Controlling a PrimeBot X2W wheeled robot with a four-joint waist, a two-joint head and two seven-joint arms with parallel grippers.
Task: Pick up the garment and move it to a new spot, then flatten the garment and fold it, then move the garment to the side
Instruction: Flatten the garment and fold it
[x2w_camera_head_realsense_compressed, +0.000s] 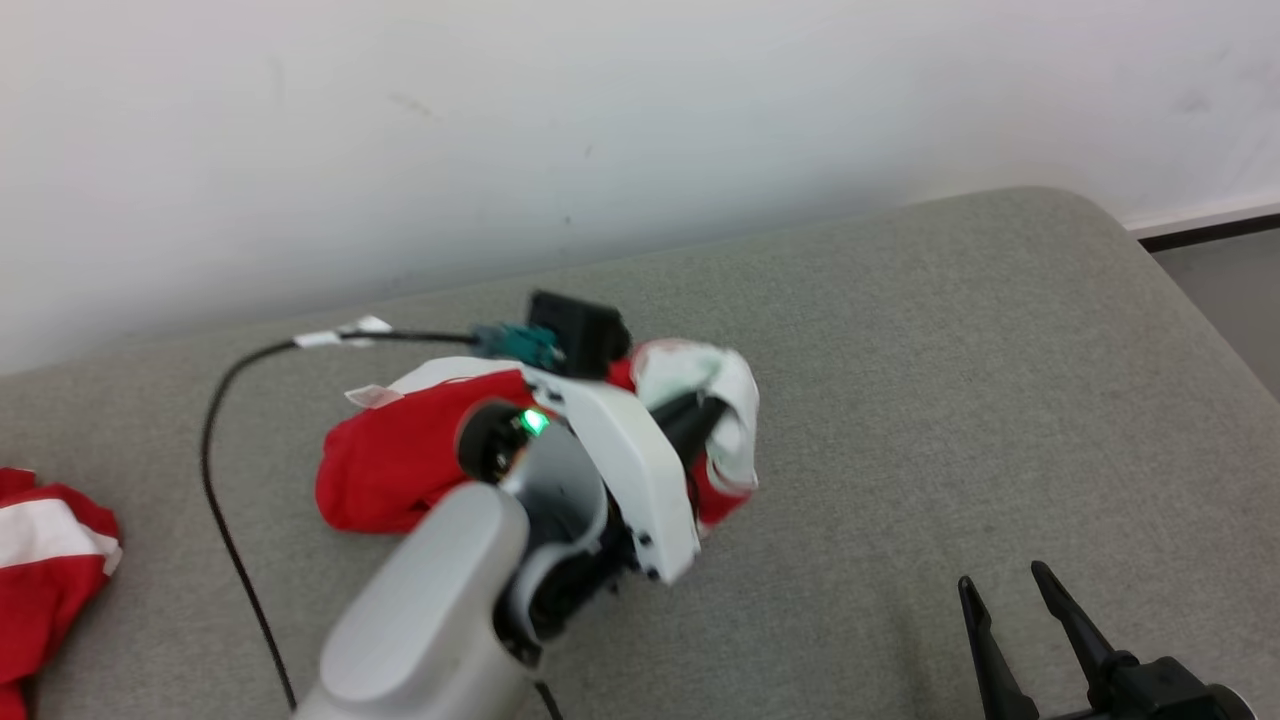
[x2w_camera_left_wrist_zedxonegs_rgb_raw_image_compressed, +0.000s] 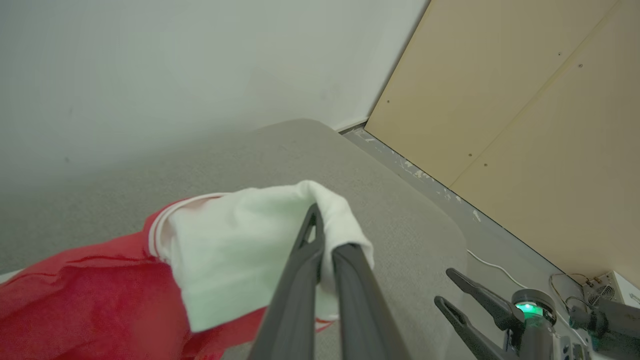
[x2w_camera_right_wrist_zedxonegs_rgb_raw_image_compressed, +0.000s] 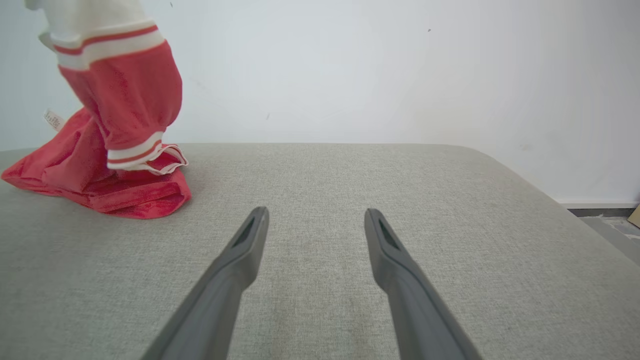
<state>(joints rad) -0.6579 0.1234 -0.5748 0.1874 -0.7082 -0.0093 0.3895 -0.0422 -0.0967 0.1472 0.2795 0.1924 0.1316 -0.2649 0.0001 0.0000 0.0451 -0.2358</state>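
The garment (x2w_camera_head_realsense_compressed: 400, 460) is red with white striped cuffs and a white panel, bunched up at the middle of the grey padded surface (x2w_camera_head_realsense_compressed: 950, 400). My left gripper (x2w_camera_head_realsense_compressed: 705, 415) is shut on its white part (x2w_camera_left_wrist_zedxonegs_rgb_raw_image_compressed: 235, 245), the fingertips (x2w_camera_left_wrist_zedxonegs_rgb_raw_image_compressed: 314, 220) pinching the cloth. In the right wrist view the garment (x2w_camera_right_wrist_zedxonegs_rgb_raw_image_compressed: 120, 100) hangs lifted at the upper left, its lower folds resting on the surface. My right gripper (x2w_camera_right_wrist_zedxonegs_rgb_raw_image_compressed: 316, 216) stands open and holds nothing, low over the surface to the right of the garment, at the lower right of the head view (x2w_camera_head_realsense_compressed: 1000, 585).
A second red and white cloth (x2w_camera_head_realsense_compressed: 45, 560) lies at the left edge. A black cable (x2w_camera_head_realsense_compressed: 215, 480) loops over the surface left of the garment. The surface ends at a rounded right corner by the floor (x2w_camera_head_realsense_compressed: 1230, 290). A tan panel (x2w_camera_left_wrist_zedxonegs_rgb_raw_image_compressed: 525, 125) stands beyond.
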